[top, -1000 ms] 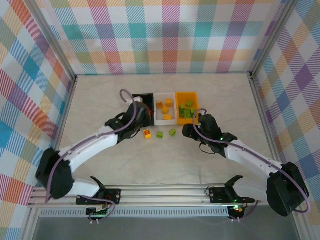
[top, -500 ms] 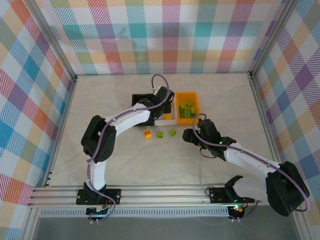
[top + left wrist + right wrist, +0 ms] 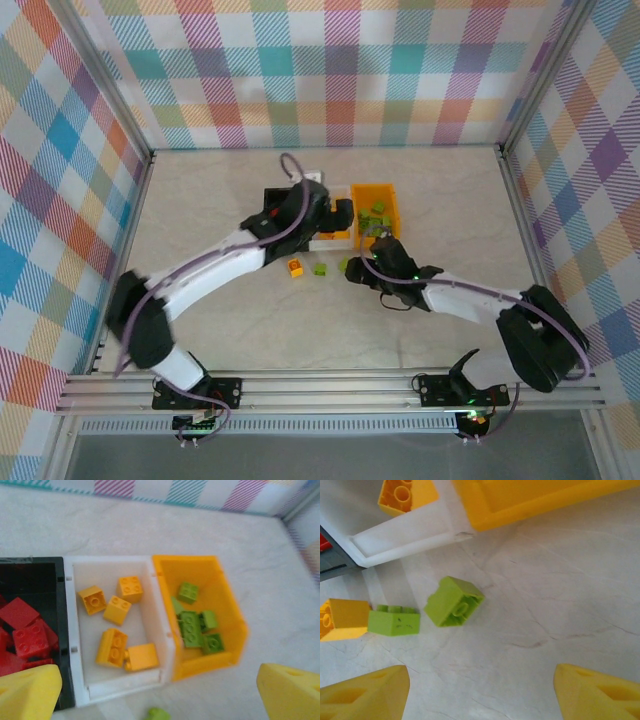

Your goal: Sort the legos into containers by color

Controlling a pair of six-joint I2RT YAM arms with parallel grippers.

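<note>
Worktop point(image 3: 555, 600): pale stone-look sheet, smooth, matt, with faint veins.
Black bin point(image 3: 35, 577): opaque plastic, dull sheen.
White bin point(image 3: 159, 610): milky, slightly translucent plastic, smooth.
Orange bin point(image 3: 227, 610): glossy plastic that lets light through.
Red legos point(image 3: 32, 640): hard moulded plastic, satin.
Yellow-orange legos point(image 3: 117, 610): same plastic, light gloss.
Green legos point(image 3: 454, 601): same plastic, smooth faces.
Left pincer fingers point(image 3: 27, 692): yellow plastic, matt.
Right pincer fingers point(image 3: 365, 692): yellow plastic, matt, faintly grainy.
Frame rail point(image 3: 330, 385): bare metal, brushed.

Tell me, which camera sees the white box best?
The left wrist camera. It looks down into the white box, all its walls and yellow bricks clear. The right wrist camera catches one corner; from the top camera, the left arm covers most of it.
</note>
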